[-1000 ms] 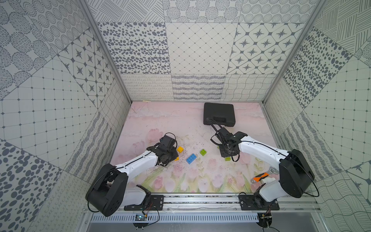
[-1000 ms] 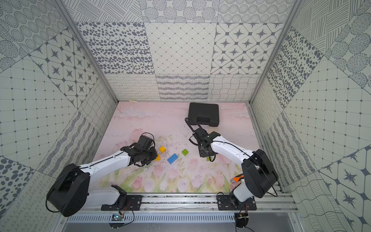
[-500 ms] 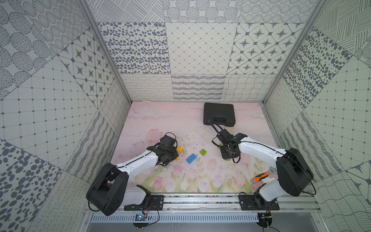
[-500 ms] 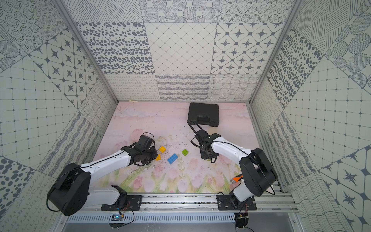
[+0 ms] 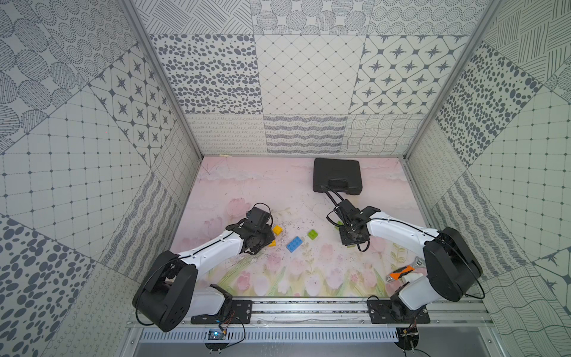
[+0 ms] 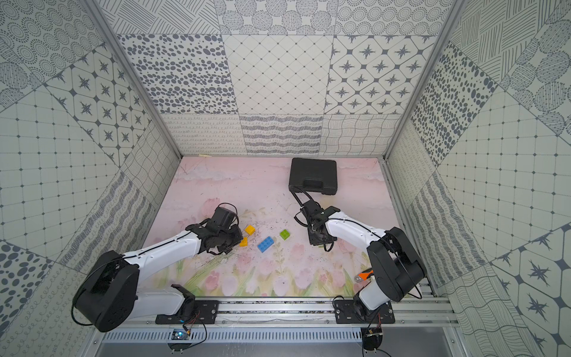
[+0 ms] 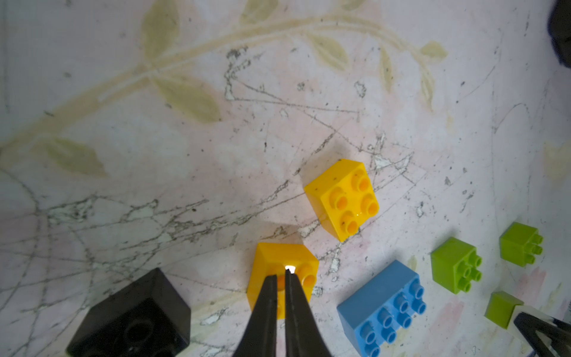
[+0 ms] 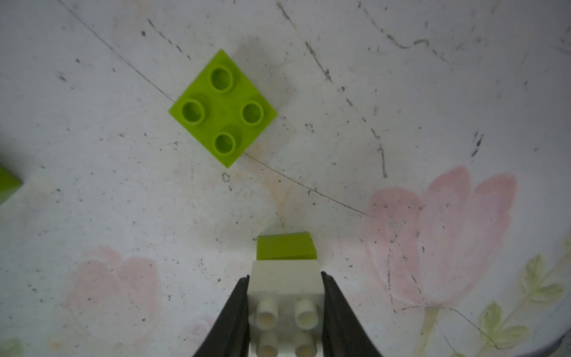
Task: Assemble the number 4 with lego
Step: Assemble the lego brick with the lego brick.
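Right now my right claw (image 8: 284, 275) is clamped on the flanks of the white brick (image 8: 285, 301), which has a lime brick (image 8: 285, 246) joined beneath it. The next move, I judge, turns on the loose lime brick (image 8: 223, 108). It lies beyond my right fingertips, slightly off my line, studs up and turned corner-on to my jaws. It is square, so it has no long axis, and my right arm is far nearer. My left claw (image 7: 281, 274) has its jaws almost together on the studded face of a yellow brick (image 7: 278, 256); whether it pinches a stud I cannot tell. A second yellow brick (image 7: 341, 199) sits just beyond, a black brick (image 7: 133, 315) is beside it, and the blue brick (image 5: 295, 244) lies slantwise between my arms. No 4 exists yet. Underneath is a scratched, gritty tulip-printed mat (image 5: 265, 185), boxed by patterned walls (image 5: 309, 77), with a black case (image 5: 336, 176) at the back and a wrench (image 5: 401, 272) by my right base
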Motion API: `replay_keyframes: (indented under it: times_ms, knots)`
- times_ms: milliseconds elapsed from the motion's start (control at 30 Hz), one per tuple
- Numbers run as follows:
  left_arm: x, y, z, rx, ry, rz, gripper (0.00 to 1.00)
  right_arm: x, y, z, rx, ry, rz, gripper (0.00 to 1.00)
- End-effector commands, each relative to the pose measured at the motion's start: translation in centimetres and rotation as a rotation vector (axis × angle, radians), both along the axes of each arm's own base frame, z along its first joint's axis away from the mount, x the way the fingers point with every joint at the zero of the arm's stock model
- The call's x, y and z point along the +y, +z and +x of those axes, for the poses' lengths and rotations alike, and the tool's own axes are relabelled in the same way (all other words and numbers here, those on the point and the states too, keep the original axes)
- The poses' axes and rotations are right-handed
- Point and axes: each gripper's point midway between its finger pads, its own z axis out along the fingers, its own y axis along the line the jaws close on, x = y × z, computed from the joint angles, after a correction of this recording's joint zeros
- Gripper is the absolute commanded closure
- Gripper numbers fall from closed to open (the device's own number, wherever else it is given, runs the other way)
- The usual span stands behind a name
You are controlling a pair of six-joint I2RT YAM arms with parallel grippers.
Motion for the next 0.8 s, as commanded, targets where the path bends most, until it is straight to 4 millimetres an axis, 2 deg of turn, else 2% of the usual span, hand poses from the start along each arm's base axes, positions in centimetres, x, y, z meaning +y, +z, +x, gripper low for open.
replay_keyframes:
  times_ms: [0,100,200,367,633,767]
  knots:
    - [0.4,0.6,0.7,-0.022,-0.001,0.016,0.89,0.7,-3.2,-3.4,0.132,-0.035,0.068,0.74]
    - [0.3,0.8,1.1,-0.019,0.000,0.007,0.89,0.8,-3.7,-4.2,0.146,-0.057,0.106,0.74]
    - [0.4,0.9,1.3,-0.027,0.000,0.006,0.89,2.2,-3.9,-4.4,0.149,-0.057,0.168,0.75]
    - [0.2,0.6,1.4,-0.014,-0.005,0.005,0.90,3.7,-2.4,-3.7,0.117,-0.052,0.200,0.75]
    - [0.0,0.5,1.4,-0.011,-0.007,-0.010,0.90,2.8,0.2,-2.5,0.042,-0.038,0.151,0.74]
    - [0.1,0.3,1.3,-0.010,-0.002,-0.009,0.90,3.4,0.5,-2.0,0.014,0.029,0.162,0.73]
